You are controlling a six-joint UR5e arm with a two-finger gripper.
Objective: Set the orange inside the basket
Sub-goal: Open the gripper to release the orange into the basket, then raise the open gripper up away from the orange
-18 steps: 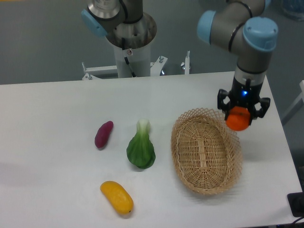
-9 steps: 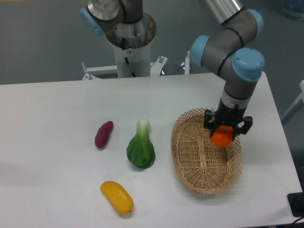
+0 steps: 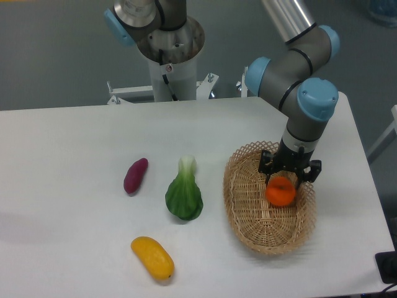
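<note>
The small round orange (image 3: 281, 192) is between the open fingers of my gripper (image 3: 283, 186), which points straight down over the right half of the wicker basket (image 3: 251, 211). The gripper has let go of the orange. The orange is loose, low inside the basket's rim; I cannot tell whether it touches the basket floor. The basket is a large tan oval with a lacy rim, on the right side of the white table.
A green bok choy (image 3: 183, 192) lies left of the basket. A purple sweet potato (image 3: 136, 176) lies further left. A yellow-orange mango-like fruit (image 3: 152, 257) lies near the front. The robot base (image 3: 167, 56) stands behind the table.
The gripper has carried the orange from beyond the basket's right rim leftward and down into the basket. The other objects have not moved.
</note>
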